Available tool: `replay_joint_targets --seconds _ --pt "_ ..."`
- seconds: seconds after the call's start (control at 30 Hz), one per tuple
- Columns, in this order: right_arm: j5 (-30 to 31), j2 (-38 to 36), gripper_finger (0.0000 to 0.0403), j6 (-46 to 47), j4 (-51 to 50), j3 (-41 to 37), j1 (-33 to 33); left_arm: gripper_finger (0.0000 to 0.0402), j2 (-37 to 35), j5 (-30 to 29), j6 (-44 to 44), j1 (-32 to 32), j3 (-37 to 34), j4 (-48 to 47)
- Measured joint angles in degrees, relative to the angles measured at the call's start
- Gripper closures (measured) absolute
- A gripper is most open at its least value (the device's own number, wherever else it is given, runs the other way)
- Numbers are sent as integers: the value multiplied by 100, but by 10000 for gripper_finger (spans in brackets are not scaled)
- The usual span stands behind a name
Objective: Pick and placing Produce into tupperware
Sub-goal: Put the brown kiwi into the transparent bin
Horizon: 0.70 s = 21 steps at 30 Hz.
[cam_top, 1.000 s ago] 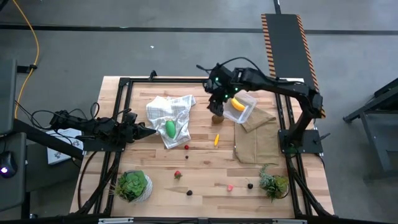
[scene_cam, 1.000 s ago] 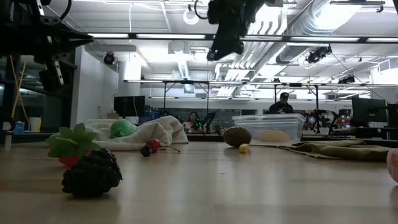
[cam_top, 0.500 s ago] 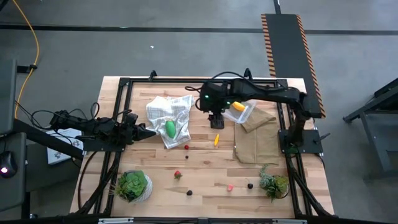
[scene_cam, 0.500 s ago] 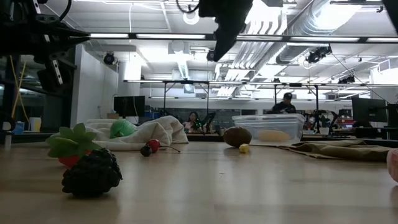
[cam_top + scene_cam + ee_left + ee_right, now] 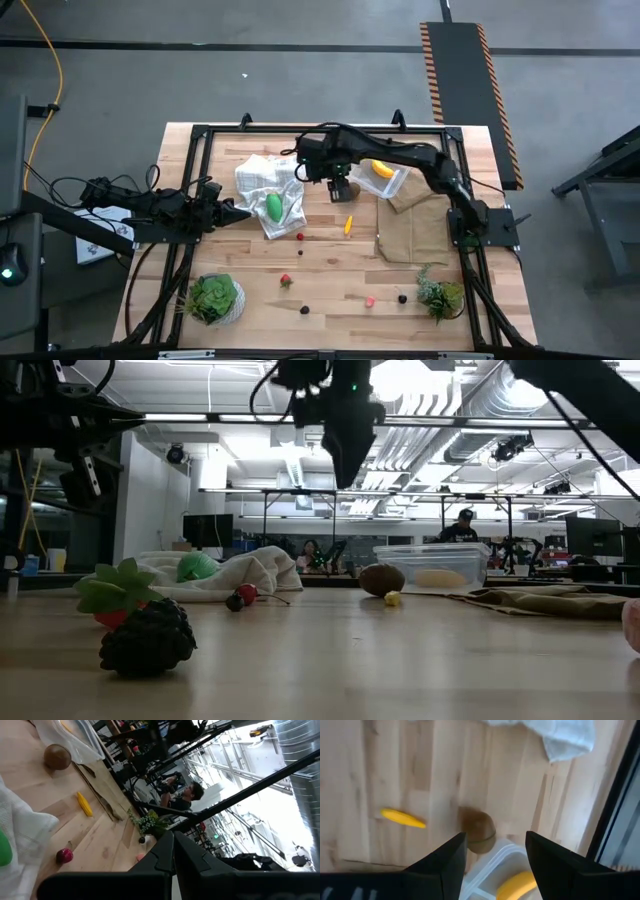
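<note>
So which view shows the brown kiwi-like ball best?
The low view: the kiwi-like ball sits unobstructed on the table, just left of the tupperware. Right wrist shows it blurred, left wrist small at a corner; in the high view the right arm largely covers it.

My four feeds: overhead, straight down on the whole table (image 5: 330, 262); table-level, looking across into the room; left wrist, low over the boards; right wrist, downward and close. All four share the brown ball (image 5: 346, 191) (image 5: 382, 579) (image 5: 56, 757) (image 5: 477, 828) beside the clear tub (image 5: 392, 180).
</note>
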Motion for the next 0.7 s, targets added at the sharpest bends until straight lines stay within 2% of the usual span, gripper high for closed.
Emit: replay_joint_targets --seconds 0.53,0.7 --pt "160 485 208 -154 -112 -59 111 399 1 236 53 -2 -1 -40" --pt "462 627 208 -389 -114 -59 269 399 0 283 59 0 -2 -39"
